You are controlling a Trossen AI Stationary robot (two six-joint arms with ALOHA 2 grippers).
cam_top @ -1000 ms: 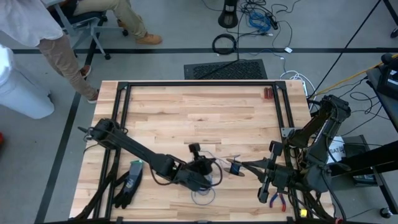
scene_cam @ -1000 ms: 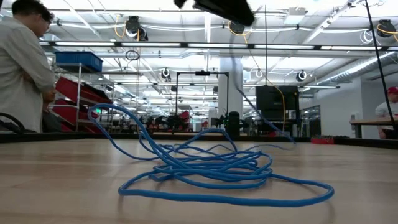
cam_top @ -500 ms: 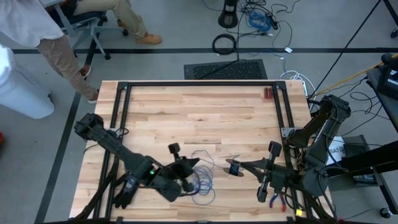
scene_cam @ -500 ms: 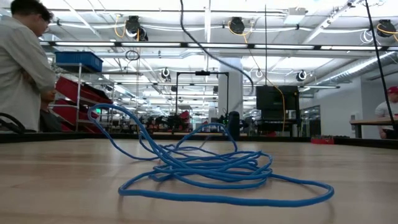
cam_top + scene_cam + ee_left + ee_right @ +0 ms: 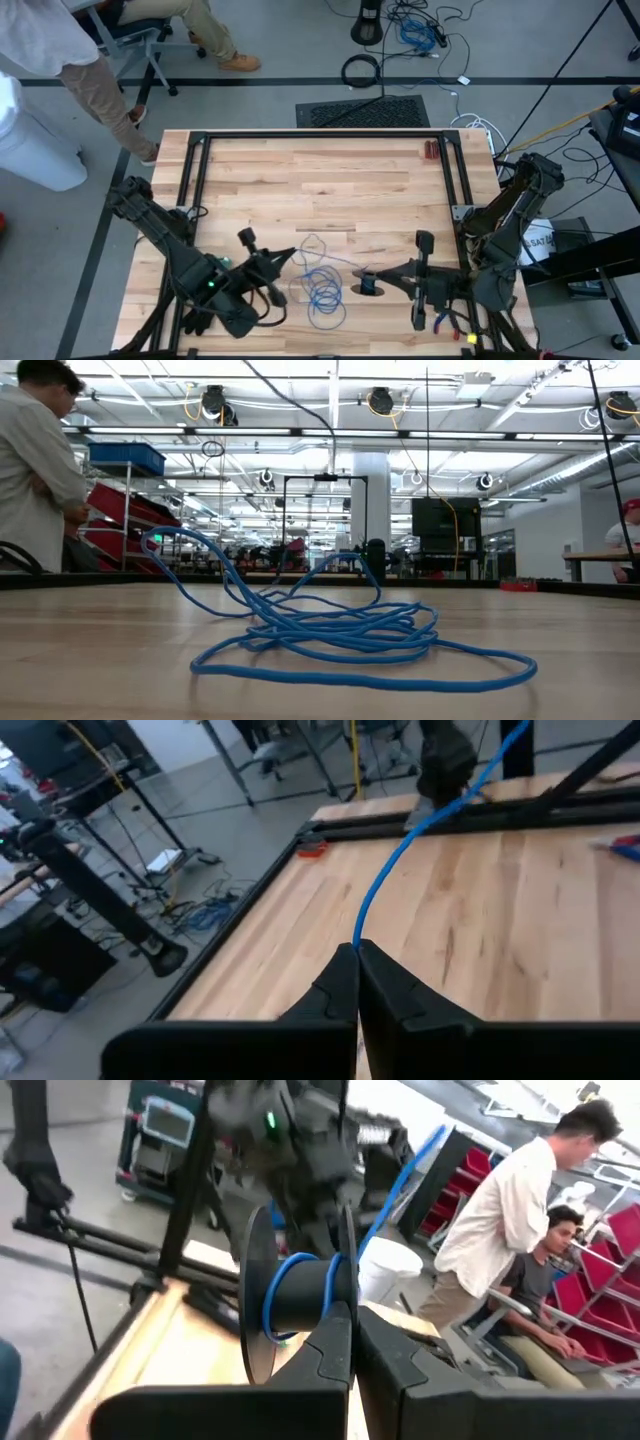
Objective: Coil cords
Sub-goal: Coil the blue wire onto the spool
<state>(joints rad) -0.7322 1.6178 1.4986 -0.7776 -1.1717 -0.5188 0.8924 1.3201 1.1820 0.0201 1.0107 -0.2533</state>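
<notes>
Cord [image 5: 340,635] tail beyond frame top

A black glove [image 5: 203,300] lies at the table's [image 5: 330,180] near left edge, red-handled pliers [image 5: 447,322] at its near right. On the floor beyond the far edge sit a dark mat [image 5: 362,111] and a black cable ring [image 5: 361,70] (just past the mat).

overhead, table-level, two wrist views

The table [image 5: 330,180] is pale wood in jointed strips, smooth and matt, framed by black metal rails [image 5: 320,135]. The cords [image 5: 340,635] look like smooth blue plastic, slightly glossy; the spool [image 5: 295,1295] is black plastic.
</notes>
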